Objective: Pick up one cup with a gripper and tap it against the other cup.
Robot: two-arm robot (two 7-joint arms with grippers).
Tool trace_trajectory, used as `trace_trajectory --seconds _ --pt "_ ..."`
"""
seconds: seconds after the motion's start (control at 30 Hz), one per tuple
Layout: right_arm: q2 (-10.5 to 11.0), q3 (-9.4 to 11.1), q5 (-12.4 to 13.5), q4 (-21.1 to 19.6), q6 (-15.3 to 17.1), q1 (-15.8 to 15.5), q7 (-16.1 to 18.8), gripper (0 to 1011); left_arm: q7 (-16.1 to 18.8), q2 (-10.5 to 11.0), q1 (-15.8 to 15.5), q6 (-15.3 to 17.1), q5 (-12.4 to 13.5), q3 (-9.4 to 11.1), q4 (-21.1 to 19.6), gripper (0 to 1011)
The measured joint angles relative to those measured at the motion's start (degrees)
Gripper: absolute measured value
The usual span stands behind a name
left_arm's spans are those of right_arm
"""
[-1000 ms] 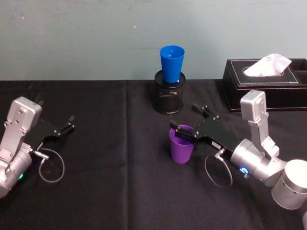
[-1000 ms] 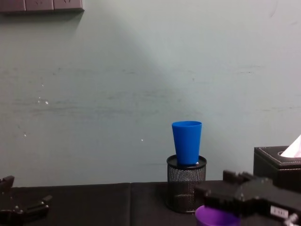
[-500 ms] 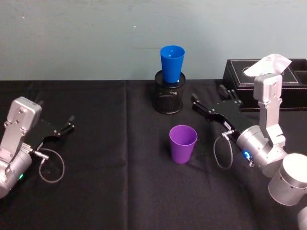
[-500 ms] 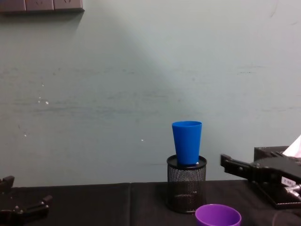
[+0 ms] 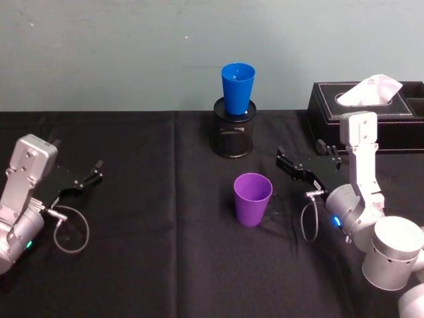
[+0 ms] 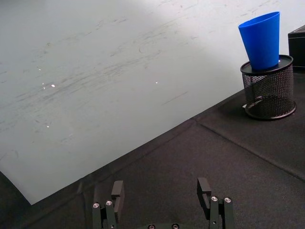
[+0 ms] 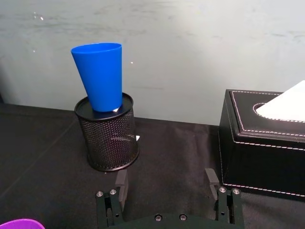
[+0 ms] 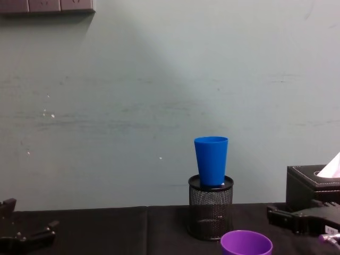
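Right end effector (image 5: pixel 306 161) spread open and empty, at three o'clock from the purple tumbler (image 5: pixel 252 199).
The tumbler stands upright on the black worktop (image 5: pixel 165 252), mouth up, long axis vertical. At its twelve o'clock the blue tumbler (image 5: pixel 238 88) stands mouth up on an upturned black mesh pen holder (image 5: pixel 232 136). Left end effector (image 5: pixel 78 176) rests open at nine o'clock.

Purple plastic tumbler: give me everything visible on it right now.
The purple plastic tumbler is tapered, handleless, smooth and opaque, wider at the open rim than at the base. It stands upright, mouth up, on the black tablecloth, nearer the robot than the black mesh pen holder that carries the bright blue plastic tumbler. Nothing touches it except the cloth. The right gripper sits open to its right, apart from it. The chest view shows its rim at the bottom edge. Inside looks empty.
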Motion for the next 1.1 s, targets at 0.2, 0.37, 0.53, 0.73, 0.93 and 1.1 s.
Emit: trace_trajectory --seconds 0.2,0.37,0.53,0.73,0.93,1.1 --pt "0.0 0.3 0.6 0.4 0.0 0.2 2.0 1003 0.0 0.0 0.0 0.0 0.0 0.0 0.0 1000" --pt "0.1 0.2 0.6 0.3 -0.1 0.2 1.7 1003 0.0 0.0 0.0 0.0 0.0 0.0 0.0 1000" --pt "0.1 0.1 0.5 0.3 -0.1 0.2 1.5 1003 0.0 0.0 0.0 0.0 0.0 0.0 0.0 1000" --pt "0.1 0.1 0.5 0.2 -0.1 0.1 1.3 1003 0.0 0.0 0.0 0.0 0.0 0.0 0.0 1000" --pt "0.1 0.1 0.5 0.2 -0.1 0.1 1.3 1003 0.0 0.0 0.0 0.0 0.0 0.0 0.0 1000" --pt "0.1 0.0 0.4 0.2 -0.2 0.1 1.2 1003 0.0 0.0 0.0 0.0 0.0 0.0 0.0 1000"
